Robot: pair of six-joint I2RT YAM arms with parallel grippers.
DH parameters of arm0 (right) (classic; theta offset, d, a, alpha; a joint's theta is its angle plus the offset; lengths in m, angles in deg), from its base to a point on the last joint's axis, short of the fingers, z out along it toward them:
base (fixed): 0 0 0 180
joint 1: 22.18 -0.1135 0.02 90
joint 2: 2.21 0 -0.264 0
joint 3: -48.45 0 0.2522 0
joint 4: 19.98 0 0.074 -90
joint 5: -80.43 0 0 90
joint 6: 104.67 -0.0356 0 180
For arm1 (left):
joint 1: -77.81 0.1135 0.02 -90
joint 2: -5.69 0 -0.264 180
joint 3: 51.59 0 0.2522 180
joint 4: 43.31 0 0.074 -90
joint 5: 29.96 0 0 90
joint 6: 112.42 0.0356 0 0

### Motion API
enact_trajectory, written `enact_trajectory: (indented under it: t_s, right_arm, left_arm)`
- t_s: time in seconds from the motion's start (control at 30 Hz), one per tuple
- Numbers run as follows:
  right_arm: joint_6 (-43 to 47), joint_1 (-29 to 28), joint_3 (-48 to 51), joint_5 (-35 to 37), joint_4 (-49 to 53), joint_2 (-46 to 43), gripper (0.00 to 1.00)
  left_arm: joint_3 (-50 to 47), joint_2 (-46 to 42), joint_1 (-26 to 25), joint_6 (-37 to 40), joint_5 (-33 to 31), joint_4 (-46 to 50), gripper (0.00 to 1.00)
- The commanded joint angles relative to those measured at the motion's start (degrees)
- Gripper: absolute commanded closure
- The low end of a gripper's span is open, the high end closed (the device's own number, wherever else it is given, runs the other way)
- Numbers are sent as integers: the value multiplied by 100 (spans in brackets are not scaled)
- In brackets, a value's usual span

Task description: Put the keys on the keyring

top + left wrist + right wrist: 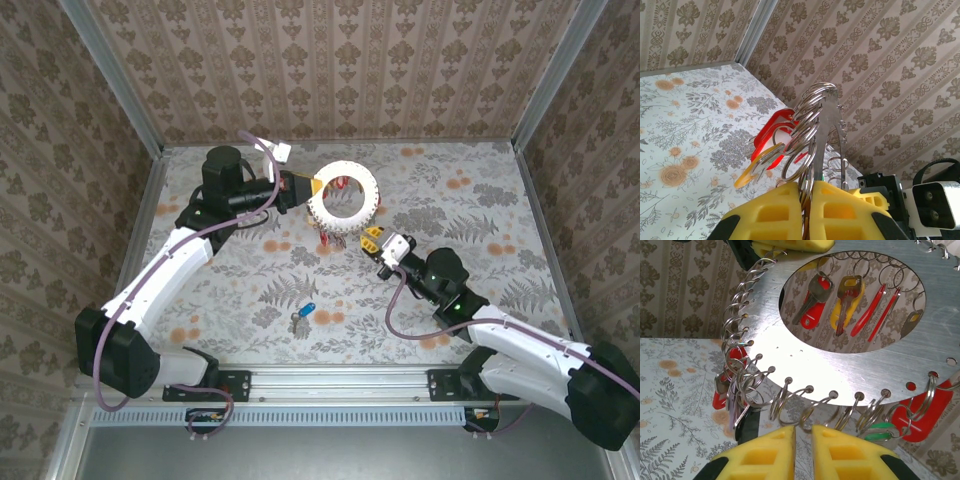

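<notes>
The keyring (318,202) is a flat metal ring plate held upright at the back middle of the table, fringed with split rings and coloured keys. My left gripper (304,188) is shut on its left rim; in the left wrist view the yellow jaws (807,187) clamp the plate's edge (826,120) beside a red key head (771,132). My right gripper (368,240) sits at the plate's lower right edge. Its fingers (770,450) stand a narrow slit apart under the plate (840,365), and a split ring (807,415) dips into the slit; whether it is pinched is unclear. A blue-headed key (306,311) lies on the table near the front.
Patterned walls with metal corner posts (120,90) enclose the floral table on three sides. A metal rail (330,380) with both arm bases runs along the near edge. Small silver keys (296,322) lie against the blue one.
</notes>
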Motion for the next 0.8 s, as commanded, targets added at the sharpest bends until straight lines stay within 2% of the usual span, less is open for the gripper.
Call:
enact_trajectory:
  t_s: [0.0,0.77]
  right_arm:
    - [30,-52,-208,92,-307,48,82]
    - [74,-63,-226,415,-414,167,78]
  left_arm:
    - [126,-243,-33,52,85,-352,100]
    - [137,-237,-50,20,37,-367,100]
